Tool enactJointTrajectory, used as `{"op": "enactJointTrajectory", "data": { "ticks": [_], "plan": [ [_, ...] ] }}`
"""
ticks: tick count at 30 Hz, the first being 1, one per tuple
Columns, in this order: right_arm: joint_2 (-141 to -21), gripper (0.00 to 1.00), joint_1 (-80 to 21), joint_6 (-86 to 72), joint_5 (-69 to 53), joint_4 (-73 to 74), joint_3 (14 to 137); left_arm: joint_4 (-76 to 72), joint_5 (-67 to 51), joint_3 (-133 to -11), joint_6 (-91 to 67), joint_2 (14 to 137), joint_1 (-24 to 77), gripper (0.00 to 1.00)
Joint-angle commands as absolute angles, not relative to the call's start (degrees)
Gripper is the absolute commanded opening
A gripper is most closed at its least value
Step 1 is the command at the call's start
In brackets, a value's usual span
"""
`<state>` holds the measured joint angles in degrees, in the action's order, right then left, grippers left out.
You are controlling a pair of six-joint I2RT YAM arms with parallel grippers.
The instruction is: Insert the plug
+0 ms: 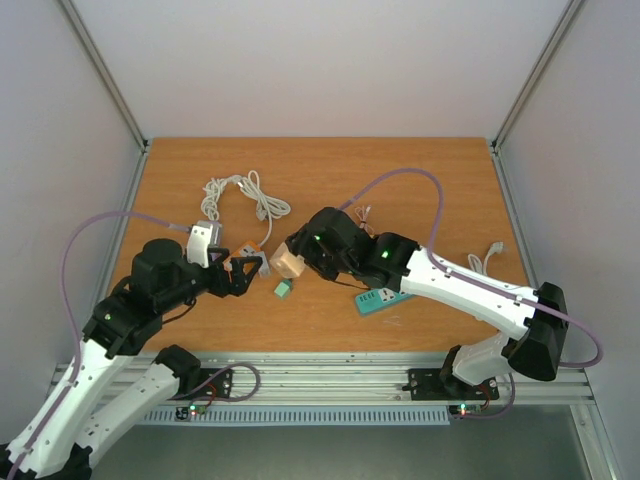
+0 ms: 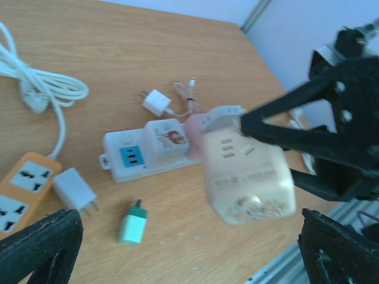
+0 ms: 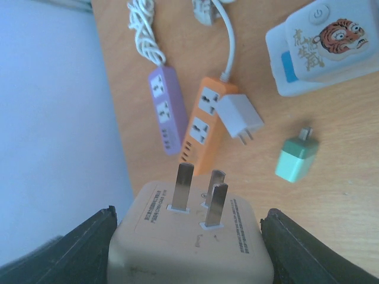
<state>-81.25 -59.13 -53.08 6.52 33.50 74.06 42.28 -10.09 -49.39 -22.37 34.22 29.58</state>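
Right pincer (image 1: 296,258), seen from above, is clamped on the beige three-pin plastic plug (image 1: 288,266), held clear of the wooden table (image 1: 420,180) between both arms — likely to hand it over to the left pincer. Left pincer (image 1: 244,272) hangs spread wide just beside it, holding nothing. From the left wrist, the plug hangs in mid-air before the white power strip (image 2: 127,161). From the right wrist, its pins face the orange power strip (image 3: 203,127) — probably the intended socket

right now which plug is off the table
The beige three-pin plug, gripped in the right claw; the others, like the white adapter and green adapter, lie on the table.
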Motion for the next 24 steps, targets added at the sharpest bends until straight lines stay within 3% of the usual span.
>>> {"op": "enactJointTrajectory", "data": {
  "ticks": [1, 7, 13, 24],
  "plan": [
    [-79.94, 0.51, -58.91, -63.49, 12.39, 28.31, 73.63, 34.15, -20.06, -47.63, -23.01, 34.73, 29.27, 0.99],
    [-79.32, 0.5, -59.15, -69.62, 14.14, 26.15, 71.89, 28.31, -28.59, -45.38, -27.35, 38.79, 29.27, 0.97],
    [-79.76, 0.51, -59.13, -72.31, 12.41, 23.56, 70.21, 24.21, -22.93, -42.27, -37.69, 40.49, 29.36, 0.87],
    [-80.9, 0.54, -59.15, -73.91, 9.78, 21.63, 70.05, 19.44, -27.41, -40.45, -41.7, 42.74, 29.44, 0.87]
  ]
}}
